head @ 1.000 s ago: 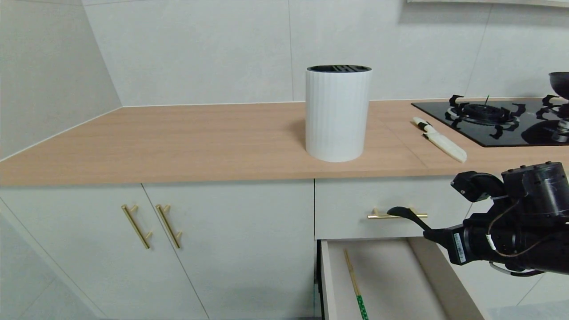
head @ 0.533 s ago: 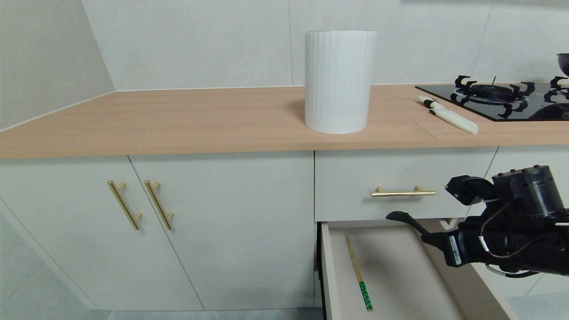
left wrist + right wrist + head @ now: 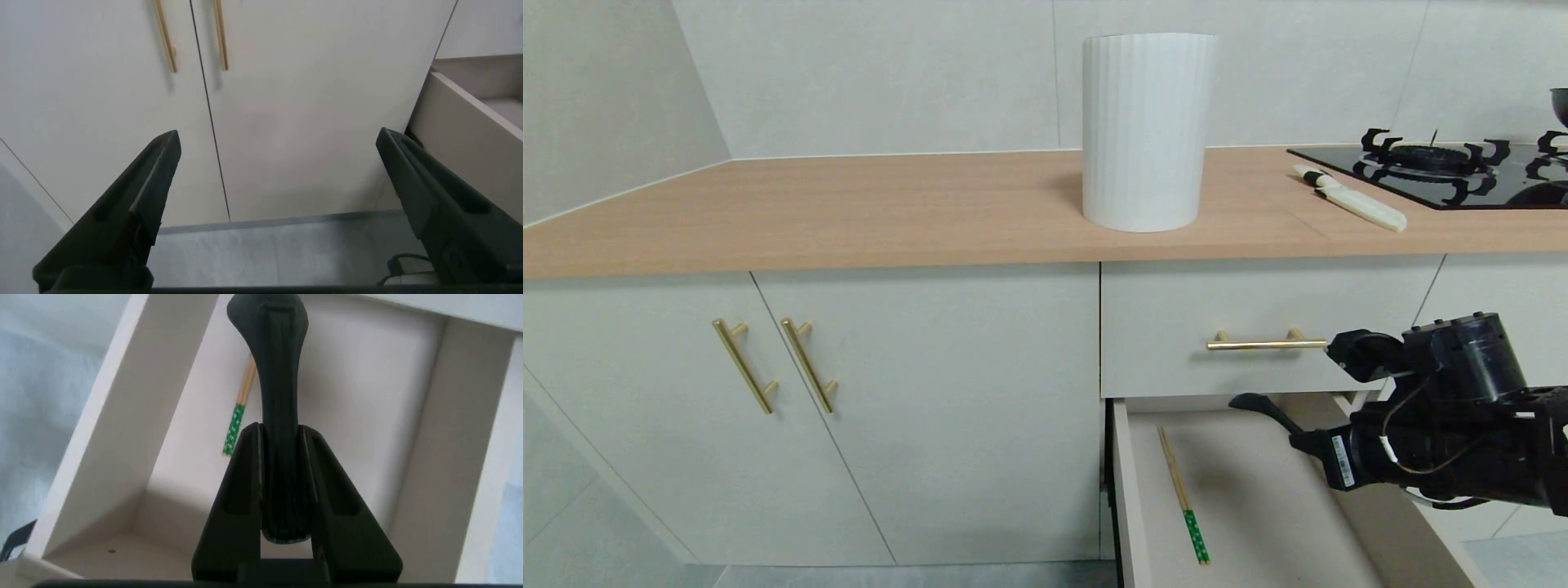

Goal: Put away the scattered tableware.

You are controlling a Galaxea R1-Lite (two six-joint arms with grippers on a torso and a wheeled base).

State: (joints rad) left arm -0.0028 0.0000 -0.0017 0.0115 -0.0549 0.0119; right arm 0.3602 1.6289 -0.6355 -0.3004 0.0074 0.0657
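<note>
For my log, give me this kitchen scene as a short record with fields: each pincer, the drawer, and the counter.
right pincer: shut on the black spoon, held above the open drawer
left pincer: open, facing the cabinet doors
drawer: open, chopsticks lying inside
counter: knife lying beside the stove; white ribbed holder standing upright

Right arm (image 3: 1478, 441) matt black — cylindrical joint (image 3: 1474, 355), thin looping cable (image 3: 1403, 402), white label (image 3: 1340, 471) by the tool (image 3: 280, 437).
</note>
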